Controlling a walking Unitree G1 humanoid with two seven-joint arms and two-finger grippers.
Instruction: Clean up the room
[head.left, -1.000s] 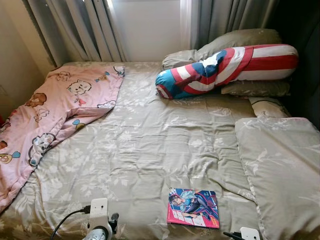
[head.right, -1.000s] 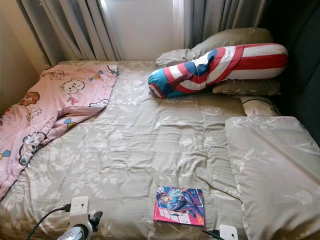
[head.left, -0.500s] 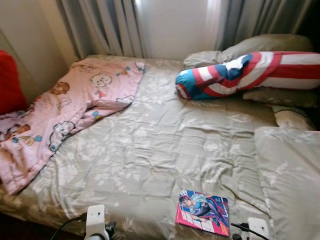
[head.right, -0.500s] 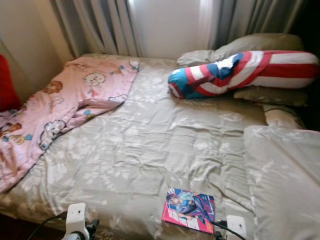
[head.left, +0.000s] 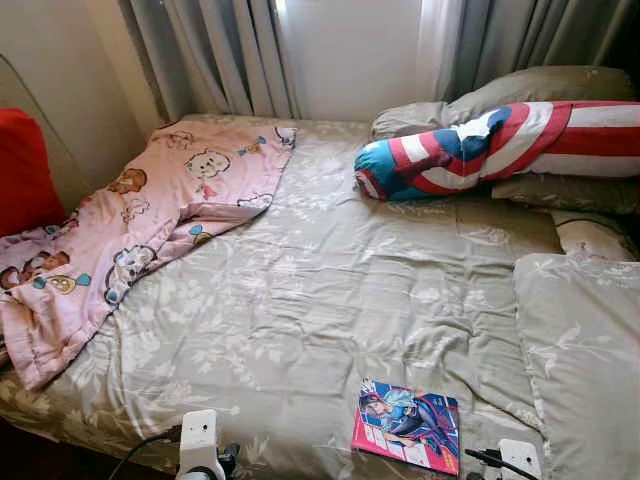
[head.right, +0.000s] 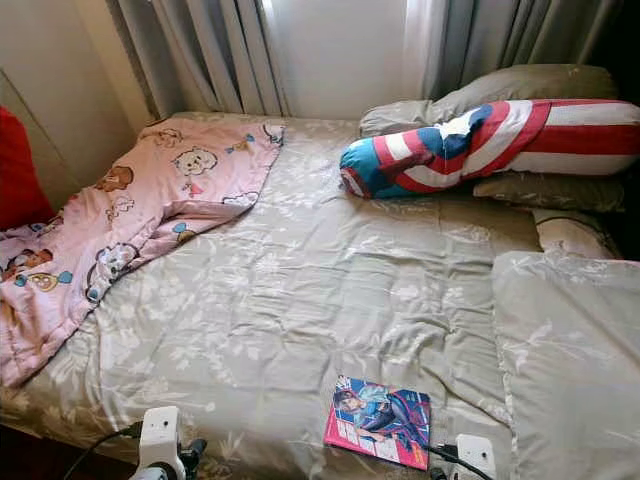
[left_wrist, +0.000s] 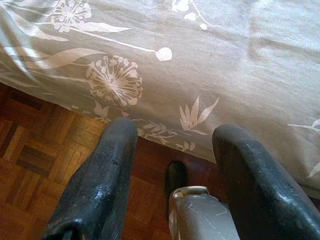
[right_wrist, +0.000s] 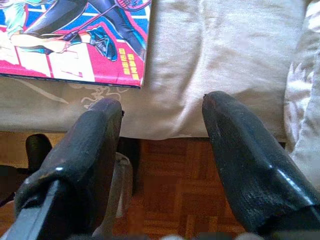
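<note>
A bright comic book (head.left: 407, 440) lies flat near the foot edge of the bed's beige floral cover (head.left: 330, 290). A pink cartoon blanket (head.left: 120, 230) is crumpled over the bed's left side. At the head lies a long shield-pattern bolster (head.left: 490, 145). My right gripper (right_wrist: 162, 102) is open, low at the bed's edge, with the comic book (right_wrist: 75, 40) just beyond its left finger. My left gripper (left_wrist: 175, 131) is open and empty, at the cover's near edge, over the wood floor. Both wrists (head.left: 198, 452) show at the bottom of the head view.
A beige pillow (head.left: 585, 360) lies on the bed's right side, with more pillows (head.left: 545, 190) under the bolster. A red object (head.left: 25, 170) stands against the wall at left. Grey curtains (head.left: 220, 55) hang behind the bed. Parquet floor (left_wrist: 35, 150) lies below the bed edge.
The camera has swung left and pulled back, bringing the red object and the bed's foot edge into view. Nothing on the bed has moved.
</note>
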